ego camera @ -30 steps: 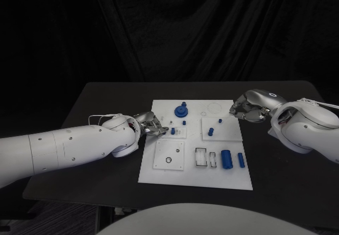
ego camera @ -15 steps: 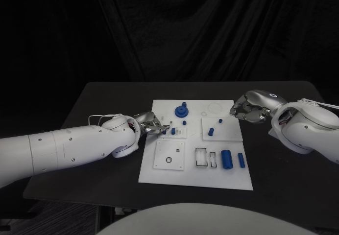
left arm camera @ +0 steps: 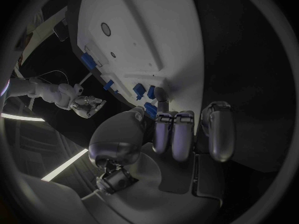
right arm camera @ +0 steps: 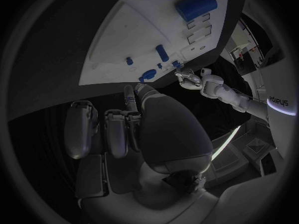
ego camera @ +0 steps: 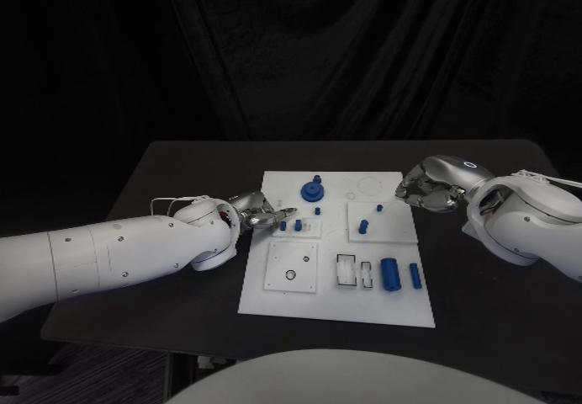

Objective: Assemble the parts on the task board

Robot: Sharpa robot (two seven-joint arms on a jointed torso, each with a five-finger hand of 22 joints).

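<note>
The white task board [ego camera: 327, 299] lies mid-table. My left hand [ego camera: 256, 212] is at the board's left edge and hovers closed with nothing in it, just above two small standing blue pegs. The left wrist view shows nothing held at the fingertips, with two standing pegs [left arm camera: 138, 90] just beyond. My right hand [ego camera: 425, 190] hovers at the board's right edge with fingers curled in and nothing in them; it appears again as the right hand [right arm camera: 127, 129]. A round blue part with a knob [ego camera: 312, 190] stands at the board's far side.
More blue pegs stand on the board's right block [ego camera: 362, 225]. A thick blue cylinder [ego camera: 389, 273] and a thinner one [ego camera: 415, 275] lie near the front right, beside two rectangular slots [ego camera: 347, 271]. A ring-marked hole [ego camera: 288, 275] sits in the front left block.
My left hand has moved only slightly over the board's left edge, above the standing pegs. The right hand has hardly moved.
</note>
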